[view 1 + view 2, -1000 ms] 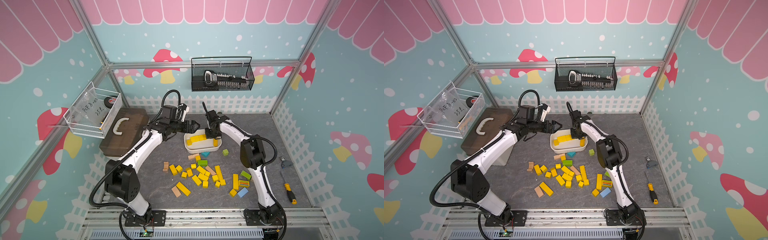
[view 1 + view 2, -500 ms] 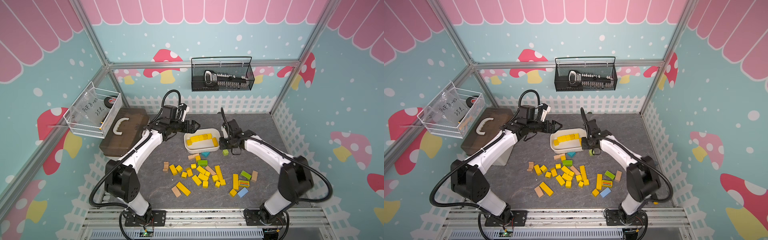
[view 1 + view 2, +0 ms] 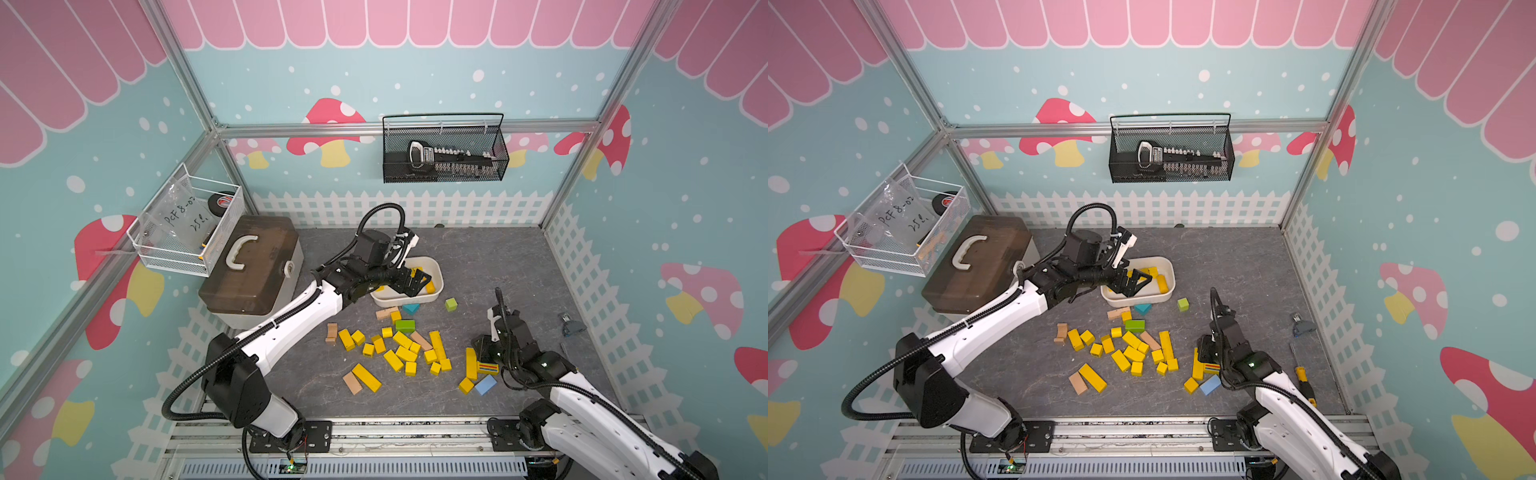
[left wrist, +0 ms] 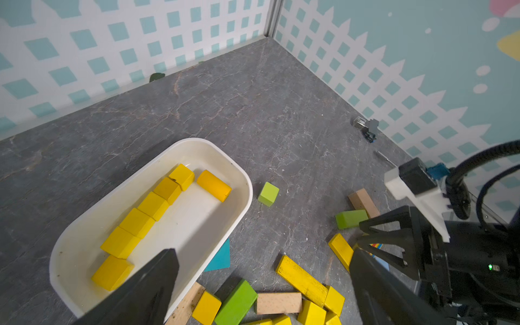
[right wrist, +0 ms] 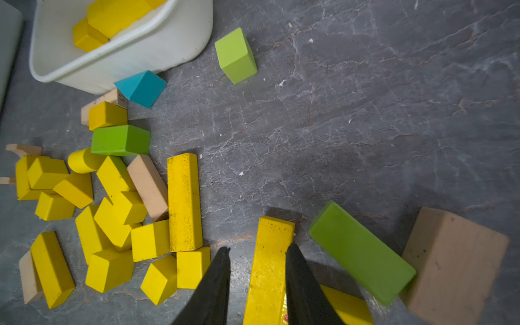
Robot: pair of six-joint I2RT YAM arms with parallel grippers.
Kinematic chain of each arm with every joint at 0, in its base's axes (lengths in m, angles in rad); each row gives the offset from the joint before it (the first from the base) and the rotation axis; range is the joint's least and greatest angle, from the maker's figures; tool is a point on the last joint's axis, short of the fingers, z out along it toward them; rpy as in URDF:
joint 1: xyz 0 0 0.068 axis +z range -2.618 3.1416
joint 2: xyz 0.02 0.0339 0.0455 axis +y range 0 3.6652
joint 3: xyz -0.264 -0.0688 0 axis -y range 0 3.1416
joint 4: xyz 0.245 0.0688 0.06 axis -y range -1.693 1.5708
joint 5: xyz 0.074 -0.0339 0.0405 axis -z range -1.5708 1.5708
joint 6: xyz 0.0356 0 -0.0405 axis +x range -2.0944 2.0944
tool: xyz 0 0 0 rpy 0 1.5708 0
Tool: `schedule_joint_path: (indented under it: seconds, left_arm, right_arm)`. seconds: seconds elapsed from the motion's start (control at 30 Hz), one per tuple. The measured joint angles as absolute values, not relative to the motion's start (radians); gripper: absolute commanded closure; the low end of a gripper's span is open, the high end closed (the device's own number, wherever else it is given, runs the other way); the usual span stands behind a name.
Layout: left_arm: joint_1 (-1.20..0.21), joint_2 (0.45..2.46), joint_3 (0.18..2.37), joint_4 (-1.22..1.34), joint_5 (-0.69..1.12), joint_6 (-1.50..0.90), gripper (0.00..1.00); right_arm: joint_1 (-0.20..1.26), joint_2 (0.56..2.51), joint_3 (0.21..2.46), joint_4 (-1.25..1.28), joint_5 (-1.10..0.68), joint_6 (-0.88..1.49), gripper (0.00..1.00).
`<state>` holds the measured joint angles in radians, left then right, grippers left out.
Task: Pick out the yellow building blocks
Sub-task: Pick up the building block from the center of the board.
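Loosely, right jaws straddle a scuffed, long yellow bar (image 5: 271,253) without pinching; left jaws gape over the white tray (image 4: 191,225).

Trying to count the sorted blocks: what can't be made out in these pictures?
White oval plastic tub, both top views: the left gripper hides part of its inside.
Long yellow wooden bar straddled by the right gripper, right wrist view: near end cut off by the picture edge.
Handwriting on the clear bag, in a top view: too small.

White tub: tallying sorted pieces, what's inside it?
Seven yellow building blocks: six in a row, one rounded. One of the left fingers covers a corner of the tub, hiding anything there.
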<state>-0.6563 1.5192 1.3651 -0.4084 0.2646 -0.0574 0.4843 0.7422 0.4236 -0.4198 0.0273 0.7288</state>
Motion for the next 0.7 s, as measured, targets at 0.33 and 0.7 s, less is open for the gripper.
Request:
schedule_joint_path:
  seconds: [0.33, 0.7]
  left_arm:
    - [-0.684, 1.349, 1.198, -0.347, 0.202, -0.13, 0.0]
    - [-0.695, 1.165, 0.687, -0.145, 0.13, -0.258, 0.0]
  right_arm:
    - [0.484, 0.752, 0.401, -0.358, 0.025, 0.768, 0.64]
    - [0.484, 0.899, 0.402, -0.281, -0.019, 0.782, 0.62]
